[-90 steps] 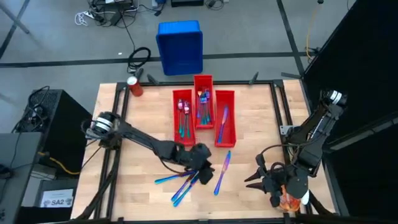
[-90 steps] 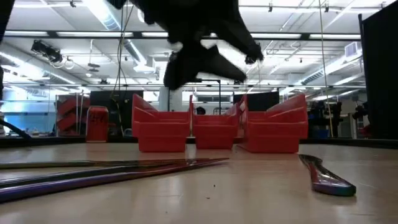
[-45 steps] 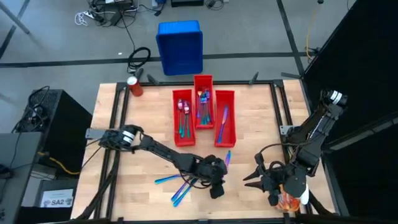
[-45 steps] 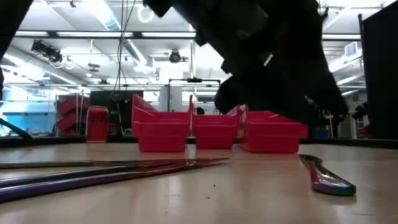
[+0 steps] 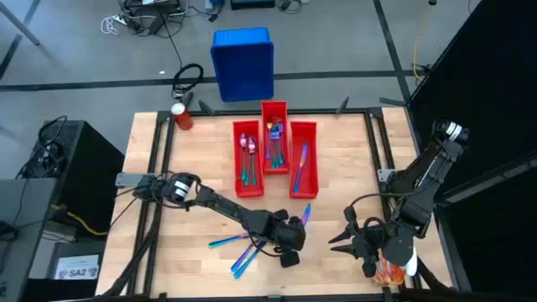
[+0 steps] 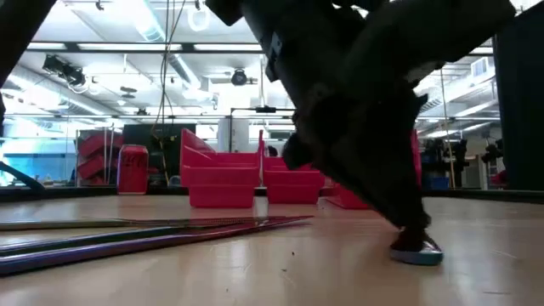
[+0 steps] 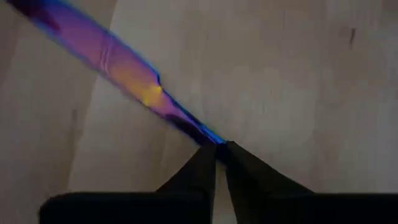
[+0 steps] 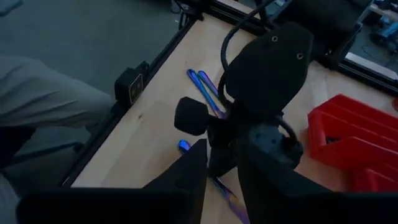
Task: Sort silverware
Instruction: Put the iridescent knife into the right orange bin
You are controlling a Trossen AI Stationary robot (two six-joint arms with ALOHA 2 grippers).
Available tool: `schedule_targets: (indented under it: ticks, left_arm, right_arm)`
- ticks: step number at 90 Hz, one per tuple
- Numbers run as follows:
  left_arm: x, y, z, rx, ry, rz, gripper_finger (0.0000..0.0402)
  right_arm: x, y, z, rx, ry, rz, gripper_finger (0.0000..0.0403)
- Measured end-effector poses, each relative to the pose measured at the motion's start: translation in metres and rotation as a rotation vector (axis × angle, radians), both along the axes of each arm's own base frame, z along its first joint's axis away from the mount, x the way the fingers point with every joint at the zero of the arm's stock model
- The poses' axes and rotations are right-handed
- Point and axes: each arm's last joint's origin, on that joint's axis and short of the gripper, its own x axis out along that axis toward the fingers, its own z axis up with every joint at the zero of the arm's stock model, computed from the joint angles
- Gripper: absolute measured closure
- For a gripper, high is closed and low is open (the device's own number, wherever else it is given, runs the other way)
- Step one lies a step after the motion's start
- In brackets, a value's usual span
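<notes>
While 0.5 s ago the left gripper (image 5: pixel 294 243) was hovering over the lone knife (image 5: pixel 305 213) near the front-middle of the table (image 5: pixel 201 164), it now sits down on that knife, wrist pitched lower. In the low view its dark bulk covers most of the knife, and only the near tip (image 6: pixel 416 252) shows on the wood. 1 s ago the gripper was over the loose cluster instead, so the arm has swung across to this piece.

Left wrist view: the 2 fingers (image 7: pixel 249 174) are pinched together on the knife's narrow neck (image 7: pixel 205 134), with the purple-gold blade (image 7: pixel 112 59) running away flat on the table. Judged a grasp just made; the knife is not lifted yet.

Right gripper (image 5: pixel 351 239) waits near the front-right of the table, fingers slightly apart, holding nothing.

Silverware status:
- left red bin (image 5: pixel 245 159): spoons by the look of the rounded heads
- middle red bin (image 5: pixel 274 138): a few pieces, type unclear
- right red bin (image 5: pixel 304 161): 1 slim piece, likely a knife
- loose cluster (image 5: pixel 239 249) of about 4 pieces lies just beside the left gripper, toward the left arm's side

Meaning for the task: sort is roughly half done. Next call is a lift and carry to the right bin. Risk: pinch is on the narrow neck, so the knife may pivot or slip.
</notes>
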Motion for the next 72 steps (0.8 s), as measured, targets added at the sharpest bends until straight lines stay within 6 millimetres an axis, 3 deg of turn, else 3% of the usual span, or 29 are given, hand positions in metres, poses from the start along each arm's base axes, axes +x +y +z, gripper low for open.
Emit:
schedule_targets:
  ticks: [35, 47, 62, 72]
  left_arm:
    - [-0.034, -0.031, -0.003, -0.13, 0.283, 0.007, 0.0388]
    - [-0.026, -0.045, 0.017, -0.069, 0.191, -0.044, 0.0388]
    - [-0.009, -0.047, 0.06, 0.063, -0.039, -0.095, 0.0388]
    - [-0.003, -0.035, 0.061, 0.12, -0.055, -0.09, 0.0388]
  right_arm:
    - [0.0, 0.0, -0.001, -0.001, 0.006, -0.004, 0.0336]
    - [0.0, 0.0, -0.001, -0.001, 0.006, -0.004, 0.034]
    - [0.0, 0.0, -0.001, -0.001, 0.006, -0.005, 0.0337]
    - [0.0, -0.001, -0.001, -0.001, 0.006, -0.005, 0.0335]
